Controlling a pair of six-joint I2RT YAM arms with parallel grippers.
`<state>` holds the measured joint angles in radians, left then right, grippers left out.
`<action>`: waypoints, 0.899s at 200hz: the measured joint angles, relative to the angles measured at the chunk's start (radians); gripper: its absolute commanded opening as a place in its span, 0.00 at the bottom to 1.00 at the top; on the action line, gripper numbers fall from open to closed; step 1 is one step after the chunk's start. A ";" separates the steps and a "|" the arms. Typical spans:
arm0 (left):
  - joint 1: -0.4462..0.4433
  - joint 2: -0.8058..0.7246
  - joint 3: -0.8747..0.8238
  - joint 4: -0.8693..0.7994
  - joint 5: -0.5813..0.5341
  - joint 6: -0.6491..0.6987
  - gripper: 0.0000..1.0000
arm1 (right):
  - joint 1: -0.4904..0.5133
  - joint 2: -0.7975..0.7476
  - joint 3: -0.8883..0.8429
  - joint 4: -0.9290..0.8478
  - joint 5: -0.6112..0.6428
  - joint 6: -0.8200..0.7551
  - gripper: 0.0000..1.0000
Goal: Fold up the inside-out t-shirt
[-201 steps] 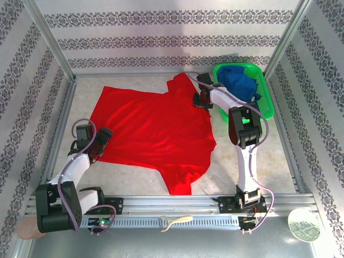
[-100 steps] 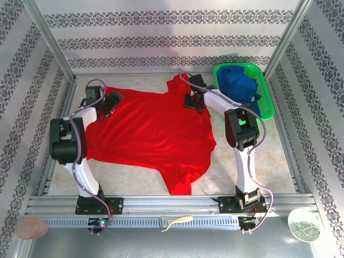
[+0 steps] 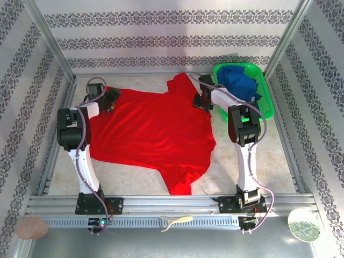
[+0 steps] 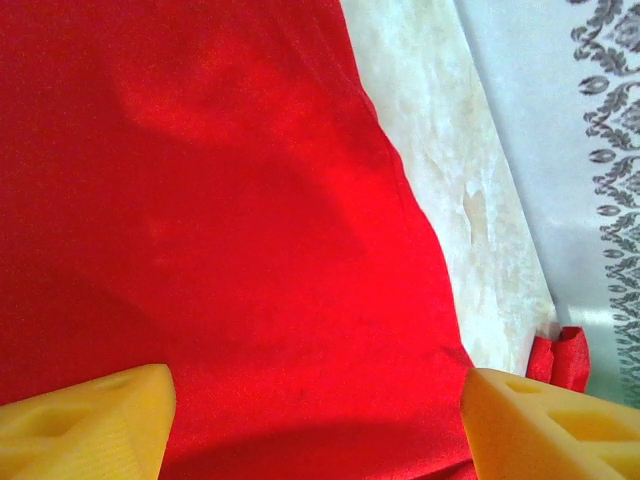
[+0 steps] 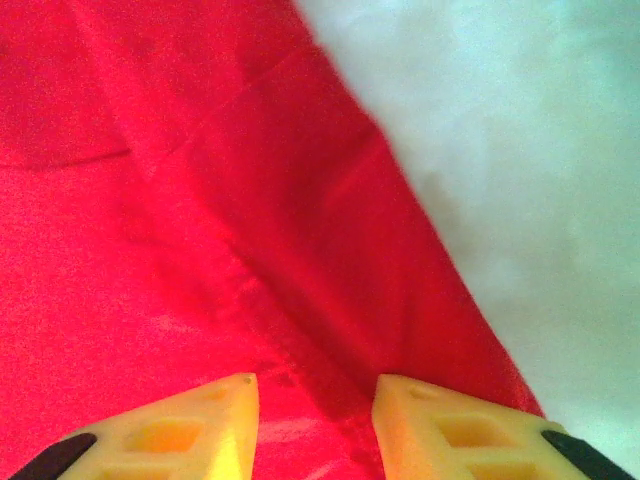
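Note:
The inside-out t-shirt [image 3: 150, 129] is bright red and lies spread flat across the table, one sleeve toward the front and another at the far edge. My left gripper [image 3: 110, 99] hovers over the shirt's far left corner. In the left wrist view its yellow fingers [image 4: 100, 425] stand wide apart, so the left gripper [image 4: 315, 425] is open above smooth red cloth [image 4: 220, 200] near the hem edge. My right gripper [image 3: 201, 99] sits at the shirt's far right edge. In the right wrist view the right gripper [image 5: 315, 425] is open a little, straddling a raised seam of the shirt [image 5: 200, 200].
A green basket [image 3: 267, 107] holding a blue garment [image 3: 236, 80] stands at the far right, just beyond the right arm. Patterned walls close in three sides. A cream utensil [image 3: 174, 221] and a round white disc [image 3: 303, 224] lie by the front rail.
The left arm swung from the shirt's near left edge up to its far left corner. The right gripper shifted slightly at the far right edge and its jaws widened.

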<state>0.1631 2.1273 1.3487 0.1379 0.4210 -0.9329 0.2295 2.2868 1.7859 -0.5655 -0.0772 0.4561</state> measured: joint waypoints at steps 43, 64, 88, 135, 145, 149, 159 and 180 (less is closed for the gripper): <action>0.041 -0.044 -0.067 0.017 -0.039 0.000 0.76 | -0.011 0.039 0.072 -0.050 0.093 -0.019 0.44; 0.070 -0.063 -0.091 0.016 -0.057 0.000 0.76 | -0.011 0.045 0.099 -0.079 0.118 -0.021 0.44; 0.095 -0.068 -0.094 0.016 -0.068 0.000 0.77 | -0.011 0.044 0.138 -0.092 0.114 -0.036 0.43; 0.101 -0.093 -0.094 0.008 -0.046 0.009 0.77 | 0.023 -0.135 -0.039 -0.019 0.083 -0.045 0.47; 0.101 -0.122 -0.095 0.003 -0.034 0.008 0.78 | 0.045 -0.221 -0.116 -0.004 0.074 -0.044 0.47; 0.101 -0.137 -0.095 0.000 -0.031 0.008 0.78 | 0.054 -0.254 -0.145 0.005 0.070 -0.042 0.48; 0.101 -0.186 -0.097 -0.009 -0.019 0.008 0.79 | 0.082 -0.347 -0.231 0.036 0.060 -0.037 0.48; 0.095 -0.334 -0.126 -0.022 0.011 0.008 0.80 | 0.149 -0.510 -0.403 0.102 0.033 -0.002 0.48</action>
<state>0.2584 1.7935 1.2232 0.1162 0.4320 -0.9249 0.3782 1.7771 1.3830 -0.4633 -0.0444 0.4545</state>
